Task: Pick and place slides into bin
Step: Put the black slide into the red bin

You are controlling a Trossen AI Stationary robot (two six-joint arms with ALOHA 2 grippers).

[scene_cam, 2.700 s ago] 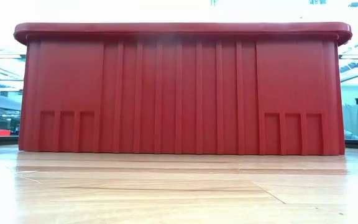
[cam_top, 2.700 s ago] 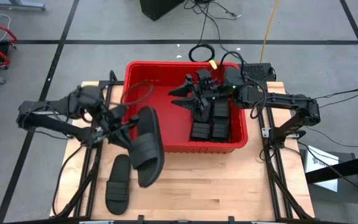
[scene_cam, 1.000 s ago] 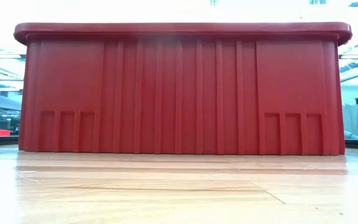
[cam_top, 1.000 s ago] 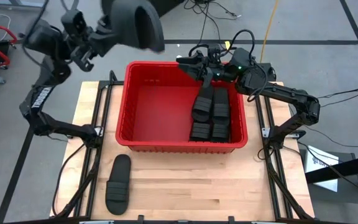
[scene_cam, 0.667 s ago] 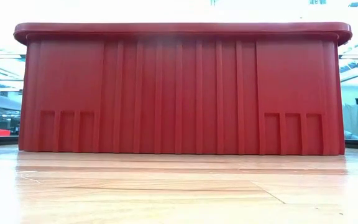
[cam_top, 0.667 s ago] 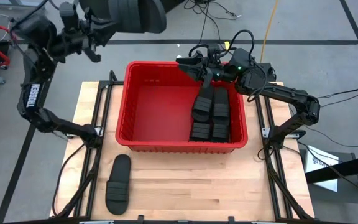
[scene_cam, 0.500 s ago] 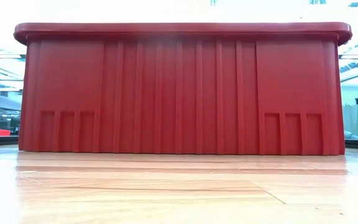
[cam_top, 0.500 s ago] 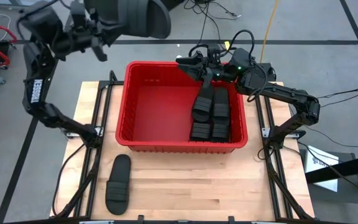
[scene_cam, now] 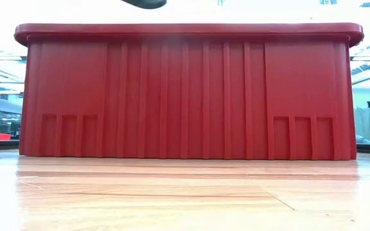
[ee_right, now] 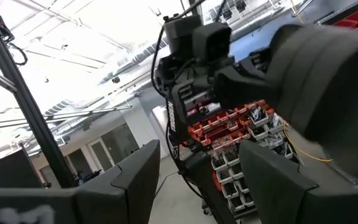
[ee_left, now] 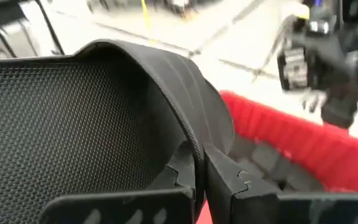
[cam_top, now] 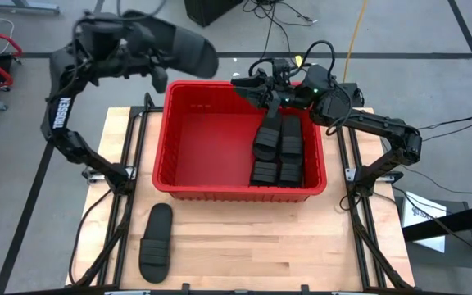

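Note:
My left gripper is raised above the far left corner of the red bin and is shut on a black slide. That slide's tip also shows at the top of the low view. Several black slides lie on the bin's floor at its right side. Another slide lies flat on the table near the front left. My right gripper is open and empty over the bin's far rim; its own view looks toward the left arm. My left gripper pinches the edge of the slide's ribbed strap between its two fingers. The textured sole stands to one side of the fingers. The slide is lifted clear of table and bin.
The bin's front wall fills the low view. The bin's left half holds no slides. Cables and a dark box lie on the floor beyond the table's far edge.
My left gripper has carried the slide from high beyond the table's far left toward the bin's far left corner, coming down. The slide has kept much the same pose in the hold, and its tip now enters the low view. My right gripper has kept still.

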